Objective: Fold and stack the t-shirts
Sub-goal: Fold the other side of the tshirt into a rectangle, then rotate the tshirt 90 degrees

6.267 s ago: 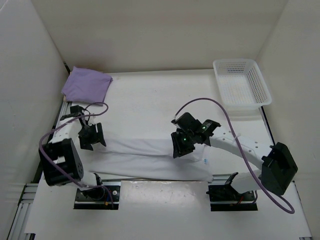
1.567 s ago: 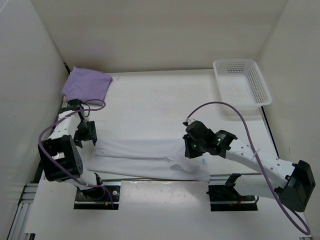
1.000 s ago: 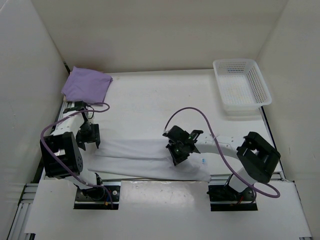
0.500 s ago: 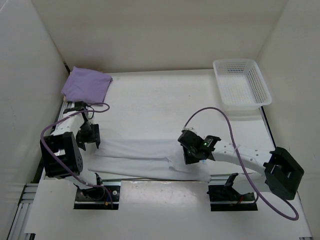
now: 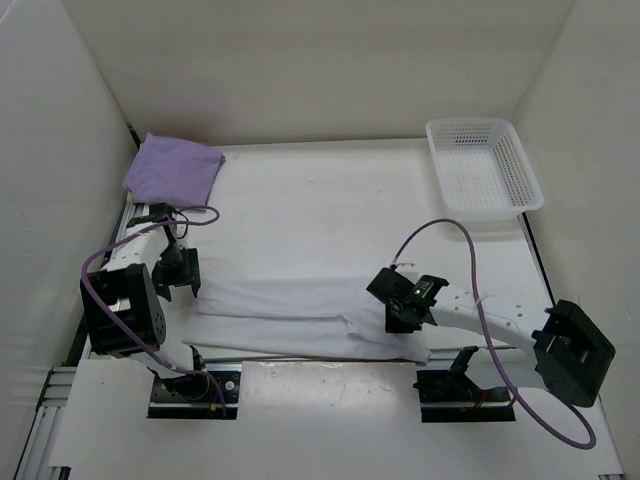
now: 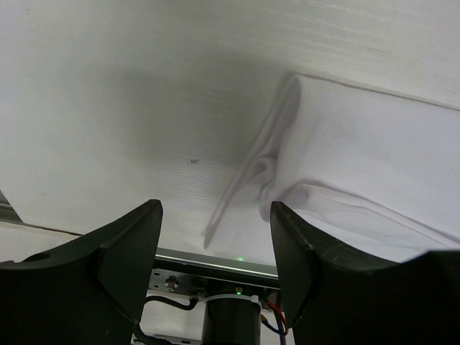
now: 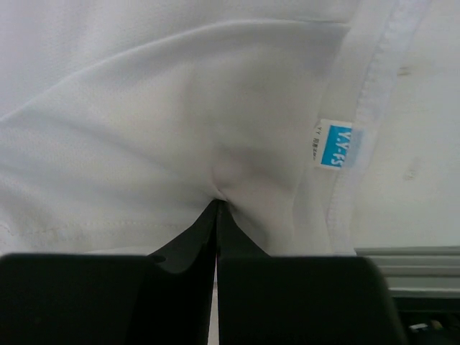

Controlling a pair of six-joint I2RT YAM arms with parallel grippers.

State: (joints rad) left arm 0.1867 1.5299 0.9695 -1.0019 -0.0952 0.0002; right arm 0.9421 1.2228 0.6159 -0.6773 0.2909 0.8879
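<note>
A white t-shirt [image 5: 290, 315] lies folded into a long band along the table's near edge. Its blue neck label [image 7: 336, 145] shows at the right end. My right gripper [image 5: 403, 315] is shut, and its joined tips [image 7: 217, 205] press into the white cloth [image 7: 144, 108] just left of the label, where a small pucker forms. My left gripper [image 5: 175, 275] hangs open just off the shirt's left end. In the left wrist view the white shirt's corner [image 6: 359, 180] lies beyond the spread fingers [image 6: 136, 244], which hold nothing. A folded lavender t-shirt [image 5: 172, 168] rests at the back left corner.
A white perforated basket [image 5: 483, 175] stands at the back right. White walls close in the table on three sides. A metal rail [image 6: 215, 262] runs along the near edge below the shirt. Purple cables loop over both arms.
My shut right gripper has slid to the right along the white shirt towards the label end. The left arm has stayed put, open.
</note>
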